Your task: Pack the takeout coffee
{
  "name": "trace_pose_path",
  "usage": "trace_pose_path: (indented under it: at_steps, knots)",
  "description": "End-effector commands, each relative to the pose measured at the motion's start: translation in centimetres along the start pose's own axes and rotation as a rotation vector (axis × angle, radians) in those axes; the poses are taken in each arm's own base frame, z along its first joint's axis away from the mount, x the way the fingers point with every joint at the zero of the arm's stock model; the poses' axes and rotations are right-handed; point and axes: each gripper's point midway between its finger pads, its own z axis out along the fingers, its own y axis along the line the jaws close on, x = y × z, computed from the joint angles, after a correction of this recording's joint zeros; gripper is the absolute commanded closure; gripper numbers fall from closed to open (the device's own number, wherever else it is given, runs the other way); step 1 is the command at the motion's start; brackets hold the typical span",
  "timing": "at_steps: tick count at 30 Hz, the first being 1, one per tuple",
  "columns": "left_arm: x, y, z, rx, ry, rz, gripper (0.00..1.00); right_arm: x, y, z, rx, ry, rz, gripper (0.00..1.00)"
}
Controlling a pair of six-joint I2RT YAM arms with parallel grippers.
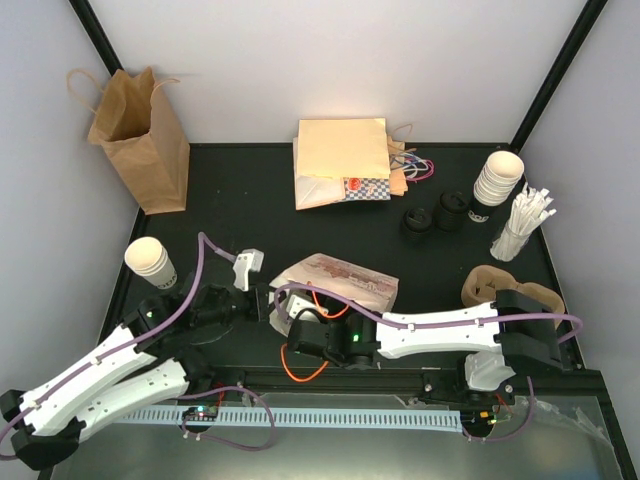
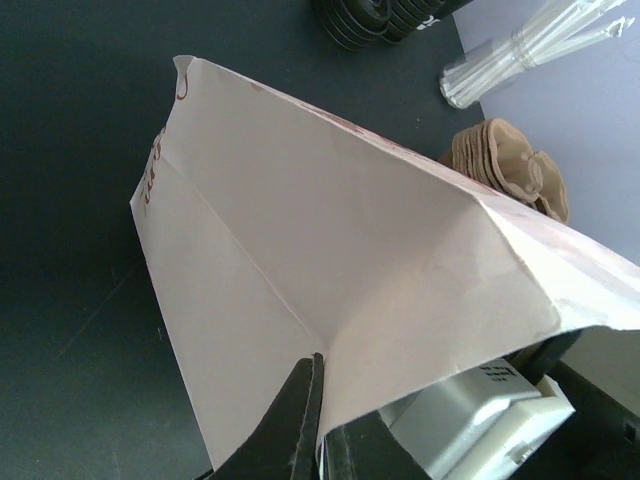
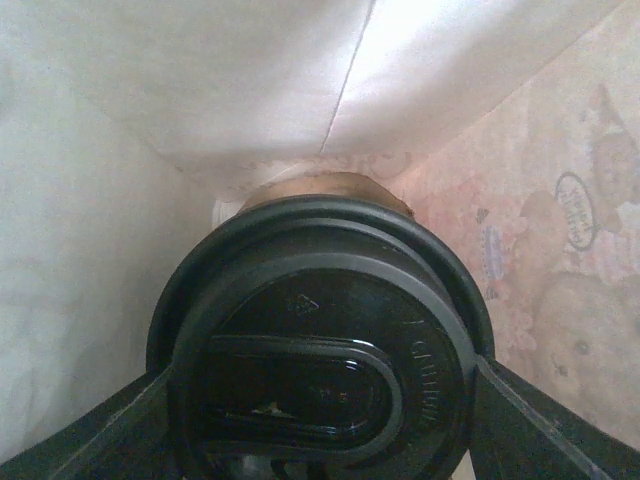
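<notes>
While I watched from the overhead camera, the white printed bag (image 1: 340,280) lay on its side mid-table, its mouth turned toward the arms. The left claw (image 1: 268,296) sat at the bag's left lip and the right claw (image 1: 295,312) reached in at the mouth from the near side. The takeout coffee was hidden from this view. Left of the bag stood a stack of cream cups (image 1: 150,258), and farther off that way a brown paper bag (image 1: 140,140). Beyond the bag lay a pile of flat bags (image 1: 340,160). To its right were loose black lids (image 1: 435,215), a jar of straws (image 1: 520,225) and brown cup carriers (image 1: 500,290), all well apart from the mouth.

From the left wrist, the left claw (image 2: 318,400) was pressed together on the bag's (image 2: 330,260) lower lip, propping the mouth into a tent.

From the right wrist, the takeout coffee (image 3: 320,330) was inside the bag (image 3: 120,200), pinched at the sides of its black lid by the right claw (image 3: 322,440), whose fingers (image 3: 90,435) stood wide apart around it. The lid faced the camera, so I judged the cup's long axis ran along the reach, base toward the bag's closed end, which lay just ahead. I judged the right arm alone could seat it. Only the paper walls close on either side crowded the fingers, and letting go would need room to spread.
</notes>
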Motion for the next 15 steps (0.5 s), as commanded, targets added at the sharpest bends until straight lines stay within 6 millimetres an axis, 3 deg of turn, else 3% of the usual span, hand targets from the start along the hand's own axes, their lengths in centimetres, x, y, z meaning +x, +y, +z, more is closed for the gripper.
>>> trace_pose_path:
  at_steps: [1, 15]
  knots:
    - [0.5, -0.3, -0.7, 0.019, 0.020, -0.016, 0.98, -0.2, -1.3, 0.1, 0.057, 0.014, 0.011, 0.67]
    - [0.6, -1.2, -0.9, 0.070, 0.023, -0.005, 0.95, 1.0, -0.5, 0.9, 0.058, 0.062, -0.006, 0.67]
